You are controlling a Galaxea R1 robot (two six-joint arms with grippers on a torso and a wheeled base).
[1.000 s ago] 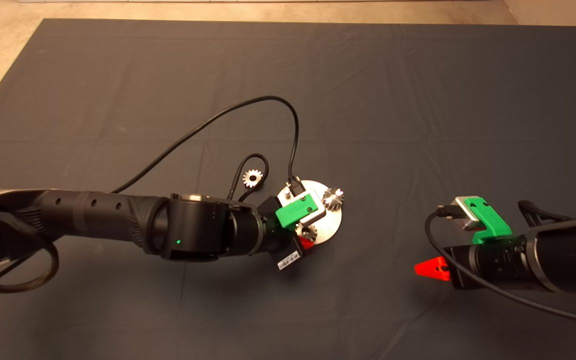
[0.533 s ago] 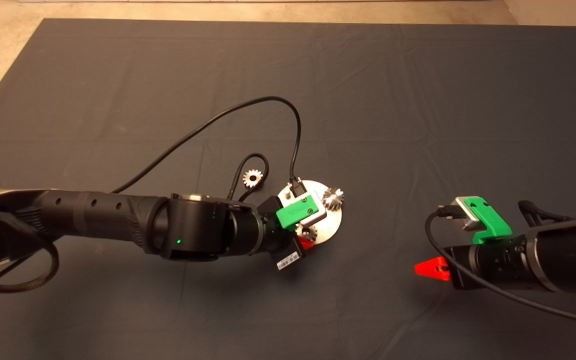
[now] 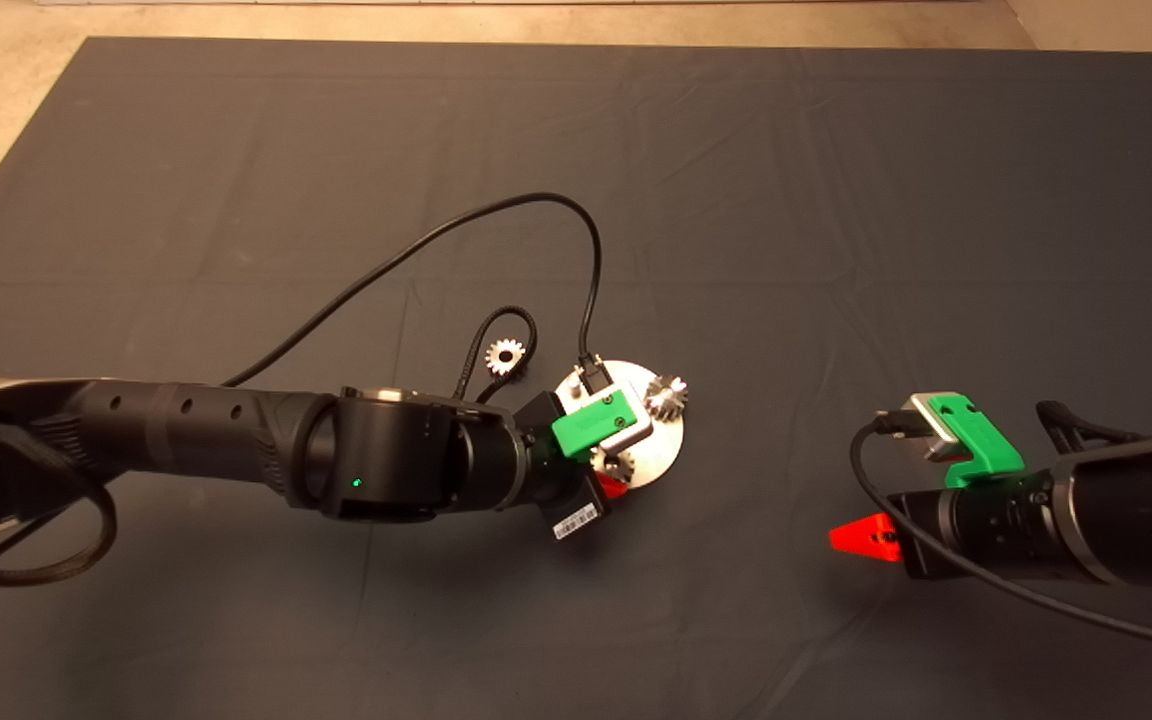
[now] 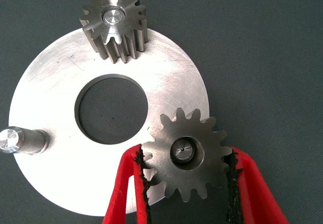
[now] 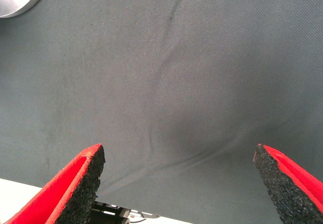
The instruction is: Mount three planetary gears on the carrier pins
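Three gears on show, and three pins to match. One gear (image 4: 114, 24) sits fully down on its pin at the far rim of the silver disc (image 4: 48, 183). A second gear (image 4: 185, 154) is over its own pin, the pin tip showing in the bore, right at the disc's edge. The third gear (image 3: 505, 355) lies loose on the dark mat (image 3: 836, 200), just beside the disc and apart from it. One bare pin (image 4: 20, 140) stands upright on the disc, nothing on it.

Around them: a black cable (image 3: 456, 225) loops over the mat from the left arm's wrist, and in the head view the green camera mount (image 3: 593, 421) covers much of the disc.

The left pincer (image 4: 186, 183) hangs over the disc with its red fingers (image 4: 123, 193) bracketing that second gear, pads against its teeth on either side — narrow, gripping the gear.

The right pincer (image 5: 179, 176) waits well off to the right over bare mat, jaws wide, nothing between them, only a sliver of the disc at the corner of its wrist view.
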